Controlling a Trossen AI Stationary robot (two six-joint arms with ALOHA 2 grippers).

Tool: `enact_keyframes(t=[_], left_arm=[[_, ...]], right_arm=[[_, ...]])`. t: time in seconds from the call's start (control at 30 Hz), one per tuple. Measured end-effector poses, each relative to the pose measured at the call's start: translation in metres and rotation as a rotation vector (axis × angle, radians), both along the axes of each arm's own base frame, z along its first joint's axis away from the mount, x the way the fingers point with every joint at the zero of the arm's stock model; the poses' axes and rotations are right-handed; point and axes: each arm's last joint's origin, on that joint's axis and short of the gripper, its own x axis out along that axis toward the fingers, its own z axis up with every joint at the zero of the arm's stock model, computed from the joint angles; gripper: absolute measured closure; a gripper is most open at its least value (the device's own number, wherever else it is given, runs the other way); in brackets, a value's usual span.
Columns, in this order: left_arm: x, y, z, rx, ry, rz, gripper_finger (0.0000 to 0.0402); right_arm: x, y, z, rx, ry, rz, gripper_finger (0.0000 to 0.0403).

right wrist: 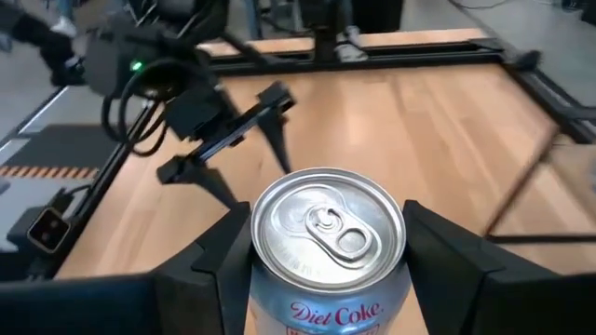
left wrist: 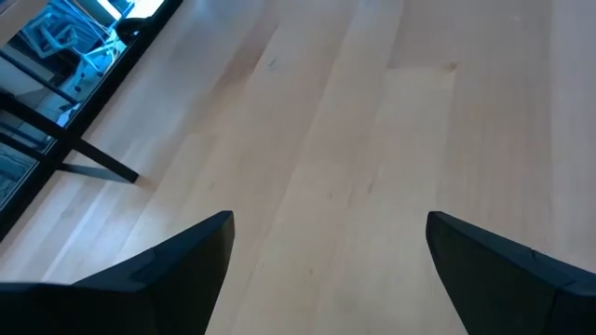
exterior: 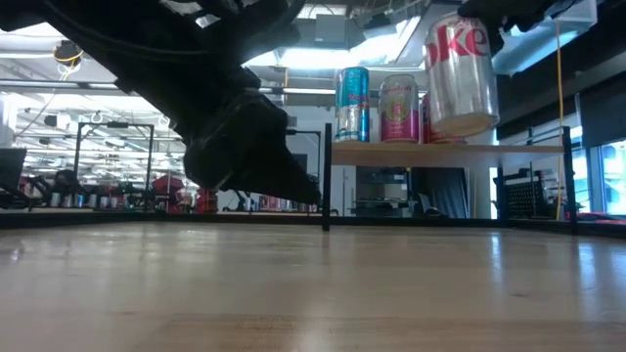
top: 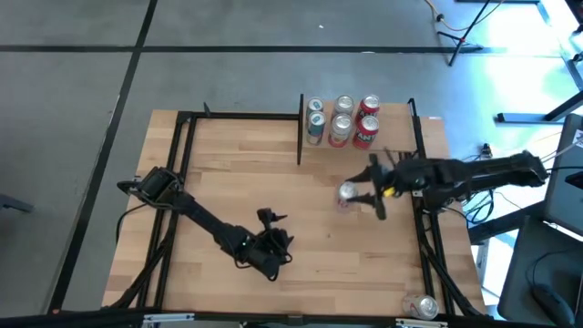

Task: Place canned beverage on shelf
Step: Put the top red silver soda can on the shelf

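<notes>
A silver Diet Coke can [right wrist: 328,247] is held by my right gripper [top: 363,195], which is shut on it right of the table's middle; the can also shows in the high view [top: 349,194] and high above the tabletop in the low view [exterior: 460,73]. The shelf [exterior: 445,152], a light-wood board between black posts at the far right, holds several upright cans [top: 342,120]. My left gripper [top: 281,239] is open and empty, low over the near middle of the table. My right gripper pinches the can's side wall just below the top rim [right wrist: 256,244] between its two fingers, one on each side. The fingers come level from the table's right. The can hangs upright, lifted clear of the table.
One more silver can [top: 422,306] lies near the table's near right corner. A black metal frame [top: 182,164] runs along the table's edges. Bare wood lies between the two arms.
</notes>
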Motion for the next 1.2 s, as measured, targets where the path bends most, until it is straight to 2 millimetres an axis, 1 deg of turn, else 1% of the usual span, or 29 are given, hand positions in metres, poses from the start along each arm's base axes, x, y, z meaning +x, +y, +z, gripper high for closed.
enact_keyframes(t=[0.13, 0.23, 0.37, 0.53, 0.67, 0.83, 1.0, 1.2], left_arm=[[-0.002, -0.004, 0.0, -0.001, -0.001, -0.011, 0.0053], [-0.003, -0.006, 0.0, -0.001, -0.002, -0.018, 0.0053], [-0.003, -0.006, 0.0, -0.003, -0.003, -0.016, 0.0053], [-0.003, -0.006, 0.0, -0.004, -0.005, -0.016, 0.0053], [-0.003, -0.006, 0.0, -0.004, -0.004, -0.016, 0.0053], [-0.003, -0.006, 0.0, -0.003, -0.004, -0.016, 0.0053], [-0.002, -0.006, 0.0, -0.005, -0.007, -0.015, 0.0053], [-0.002, -0.006, 0.0, -0.009, -0.005, -0.019, 0.0053]], right_arm=[[0.019, 0.022, -0.011, -0.028, 0.017, 0.058, 0.0199], [0.031, 0.036, -0.023, -0.05, 0.061, 0.091, 0.02], [0.05, 0.052, -0.042, -0.067, 0.098, 0.131, 0.0194], [0.07, 0.068, -0.062, -0.087, 0.098, 0.193, 0.0197], [0.084, 0.074, -0.077, -0.085, 0.097, 0.211, 0.0192], [0.093, 0.077, -0.092, -0.103, 0.112, 0.216, 0.0189], [0.096, 0.078, -0.097, -0.093, 0.122, 0.214, 0.0188], [0.097, 0.078, -0.097, -0.057, 0.124, 0.198, 0.0187]])
